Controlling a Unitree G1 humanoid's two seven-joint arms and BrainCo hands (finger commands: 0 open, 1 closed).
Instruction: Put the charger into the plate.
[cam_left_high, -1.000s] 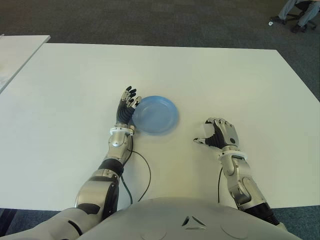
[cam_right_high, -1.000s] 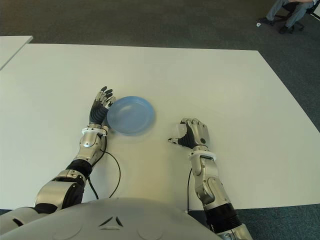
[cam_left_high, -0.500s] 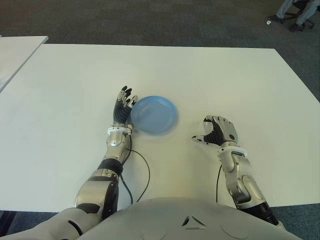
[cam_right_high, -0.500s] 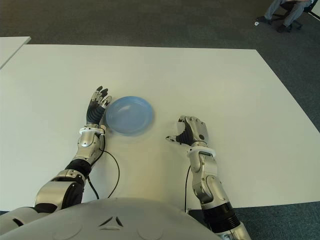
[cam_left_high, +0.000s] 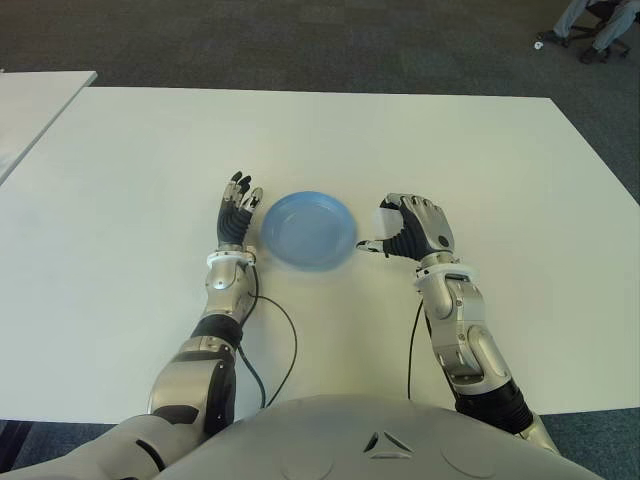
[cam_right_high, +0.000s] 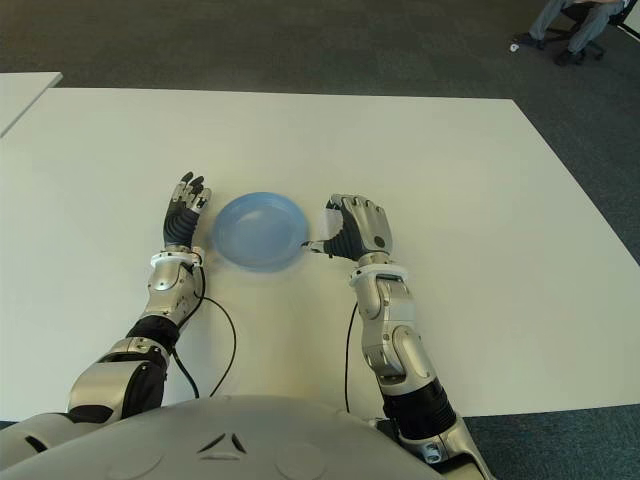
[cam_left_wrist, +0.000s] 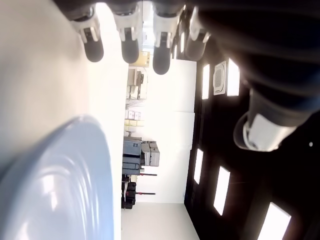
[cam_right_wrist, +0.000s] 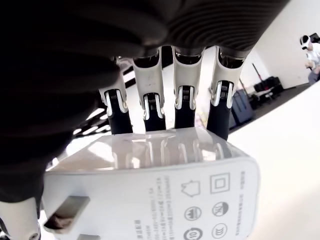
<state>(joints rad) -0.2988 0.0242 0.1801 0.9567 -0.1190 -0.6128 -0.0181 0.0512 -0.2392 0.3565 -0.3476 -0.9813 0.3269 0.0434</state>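
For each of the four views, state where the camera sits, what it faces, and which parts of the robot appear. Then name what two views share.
Left eye: head, facing down at table; both arms.
Right eye: head, slightly shifted; same scene.
Left wrist: left hand, open fingers beside plate.
Right wrist: right hand gripping charger.
Shared: plate appears in the eye views and the left wrist.

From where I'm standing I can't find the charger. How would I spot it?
Start at the big white table and find the round blue plate near its middle. Just beside the plate's rim is the robot's right hand, fingers curled. The charger is the small white block gripped inside that hand, the only white object held off the table.
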